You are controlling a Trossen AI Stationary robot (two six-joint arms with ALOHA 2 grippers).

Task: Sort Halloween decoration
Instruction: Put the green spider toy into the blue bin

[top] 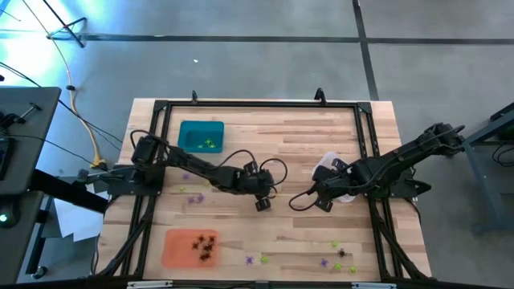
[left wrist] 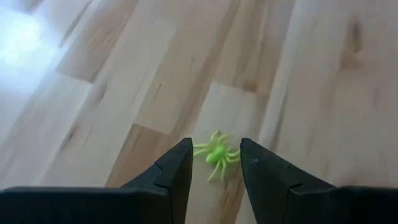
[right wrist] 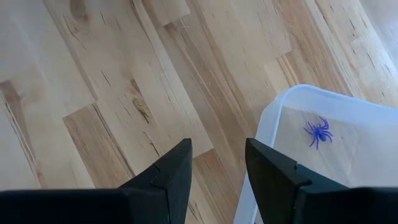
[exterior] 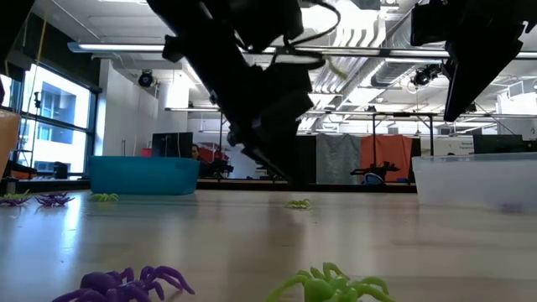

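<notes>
The left fingers (left wrist: pixel 214 163) stand spread, a green spider (left wrist: pixel 216 154) on the counter (left wrist: pixel 124 81) between their tips. The right fingers (right wrist: pixel 217 163) are spread and empty; just beyond one tip, a purple spider (right wrist: pixel 318 132) lies in the clear tray (right wrist: pixel 292 99).

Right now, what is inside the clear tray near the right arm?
In the right wrist view, the clear tray holds one purple spider. The rest of the tray is outside that view, and from above the right arm covers most of it.
</notes>
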